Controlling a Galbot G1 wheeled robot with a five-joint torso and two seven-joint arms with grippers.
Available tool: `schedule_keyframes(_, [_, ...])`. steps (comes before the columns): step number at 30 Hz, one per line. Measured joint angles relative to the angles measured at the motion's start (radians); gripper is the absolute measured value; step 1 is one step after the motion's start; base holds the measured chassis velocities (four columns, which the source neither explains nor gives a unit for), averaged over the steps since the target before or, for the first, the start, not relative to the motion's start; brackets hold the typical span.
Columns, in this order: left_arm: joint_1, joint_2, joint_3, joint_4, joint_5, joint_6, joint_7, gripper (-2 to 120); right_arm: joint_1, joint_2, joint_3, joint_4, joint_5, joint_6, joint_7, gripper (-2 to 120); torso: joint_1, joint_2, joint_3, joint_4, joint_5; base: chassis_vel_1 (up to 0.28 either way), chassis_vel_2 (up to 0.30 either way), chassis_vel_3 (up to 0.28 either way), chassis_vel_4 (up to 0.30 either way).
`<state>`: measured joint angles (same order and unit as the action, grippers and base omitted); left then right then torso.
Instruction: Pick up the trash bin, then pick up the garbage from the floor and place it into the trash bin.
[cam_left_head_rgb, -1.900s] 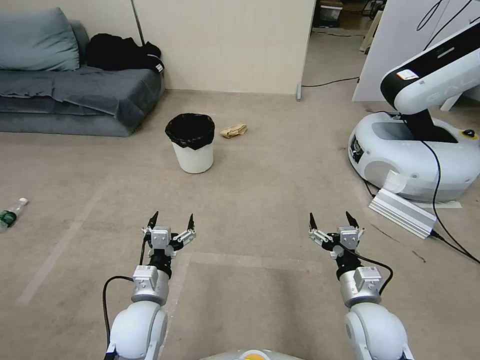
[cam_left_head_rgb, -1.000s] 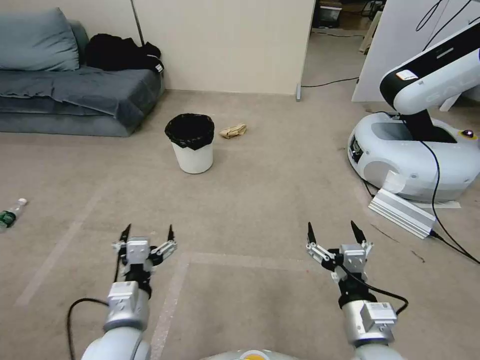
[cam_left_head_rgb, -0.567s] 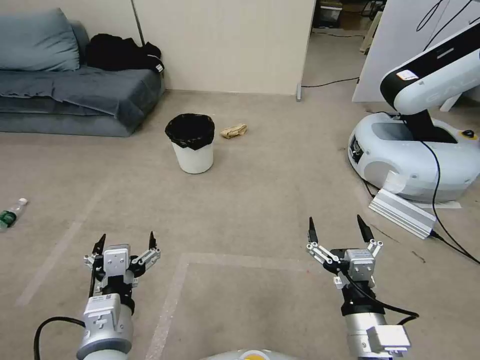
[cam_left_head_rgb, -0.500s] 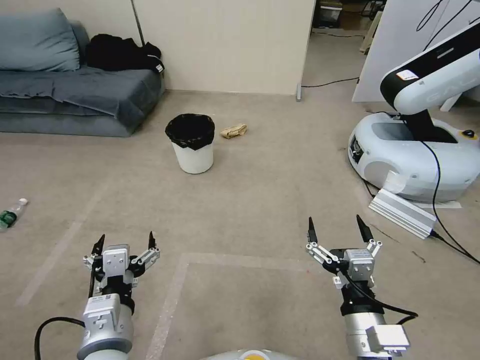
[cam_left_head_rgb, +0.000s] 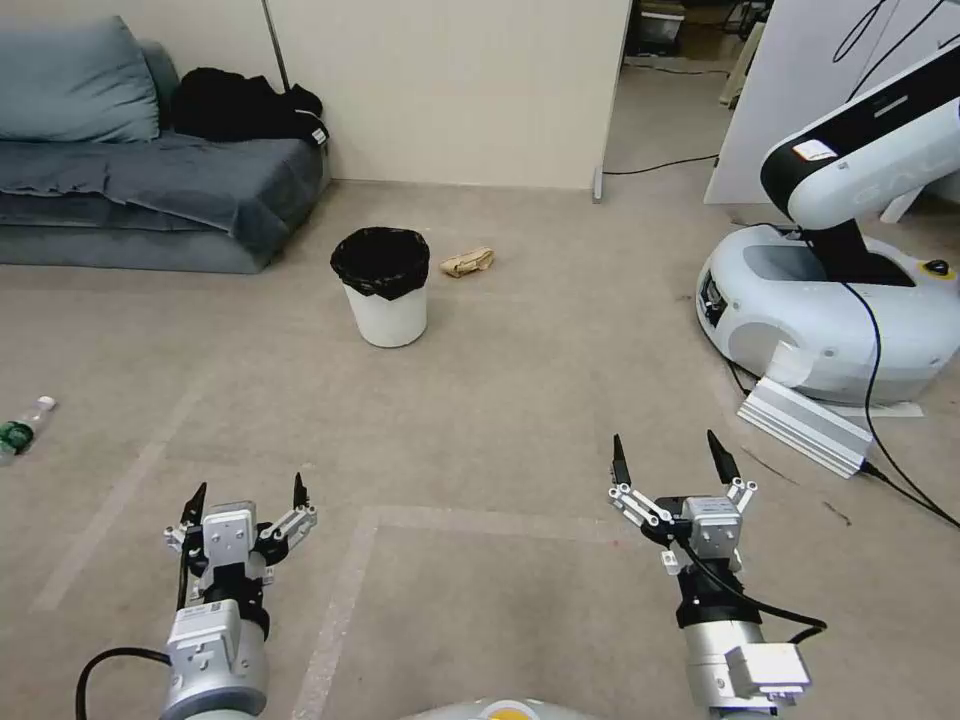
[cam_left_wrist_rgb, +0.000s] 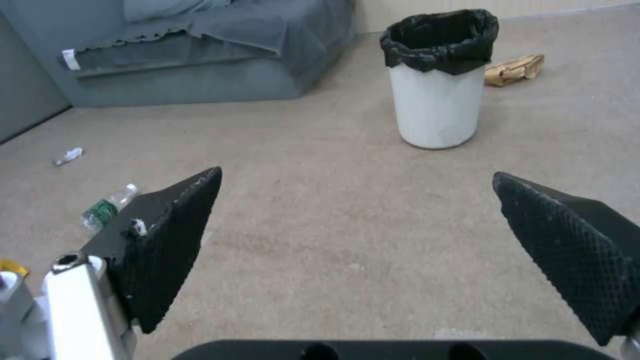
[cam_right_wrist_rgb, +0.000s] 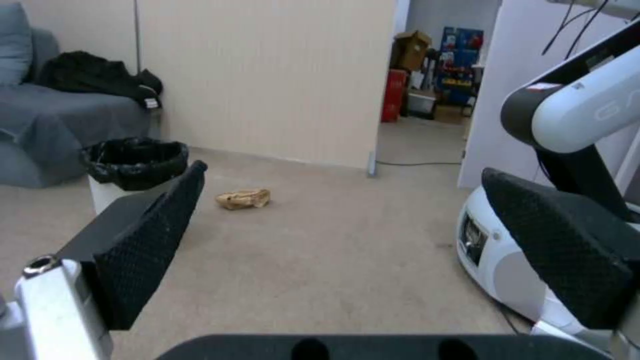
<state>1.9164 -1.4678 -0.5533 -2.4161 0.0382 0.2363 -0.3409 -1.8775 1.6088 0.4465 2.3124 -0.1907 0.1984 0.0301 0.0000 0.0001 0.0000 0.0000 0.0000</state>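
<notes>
The white trash bin (cam_left_head_rgb: 385, 290) (cam_left_wrist_rgb: 438, 95) (cam_right_wrist_rgb: 120, 172) with its black liner stands upright on the carpet ahead. Just beyond it to the right lies a crumpled tan paper bag (cam_left_head_rgb: 467, 262) (cam_left_wrist_rgb: 513, 70) (cam_right_wrist_rgb: 244, 198), one piece of the garbage. A clear plastic bottle (cam_left_head_rgb: 22, 428) (cam_left_wrist_rgb: 108, 209) lies far to the left, and a small white scrap (cam_left_wrist_rgb: 69, 156) lies beyond it. My left gripper (cam_left_head_rgb: 245, 491) and right gripper (cam_left_head_rgb: 666, 448) hang open and empty low in front of me, well short of the bin.
A grey sofa (cam_left_head_rgb: 150, 185) with black clothes on it lines the back left. Another white robot base (cam_left_head_rgb: 830, 310), a cable and a metal rail (cam_left_head_rgb: 805, 424) crowd the right. A beige partition wall (cam_left_head_rgb: 450, 90) stands behind the bin. Bare carpet lies between me and the bin.
Both arms have drawn back toward me, the left one also swinging outward to the left. Both grippers stayed open. The bin and litter have not moved.
</notes>
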Motion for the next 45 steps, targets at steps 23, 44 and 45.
schedule_keyframes(23, [-0.002, -0.003, -0.002, 0.006, 0.004, -0.006, -0.014, 99, -0.001, -0.001, 0.0, -0.008, 0.002, 0.009, -0.001, 100, 0.0, 0.0, 0.0, 0.0001, 0.0007, -0.098, 0.096, 0.097, -0.1])
schedule_keyframes(44, [-0.002, -0.002, -0.009, 0.013, 0.007, -0.007, -0.019, 99, -0.001, -0.001, -0.001, -0.013, 0.003, 0.007, -0.003, 100, 0.0, 0.0, 0.0, 0.0001, 0.0, -0.223, 0.226, 0.232, -0.231])
schedule_keyframes(45, [-0.002, -0.002, -0.009, 0.013, 0.007, -0.008, -0.02, 99, 0.0, -0.001, -0.001, -0.013, 0.003, 0.007, -0.004, 100, 0.0, 0.0, 0.0, 0.0, 0.0003, -0.224, 0.219, 0.239, -0.234])
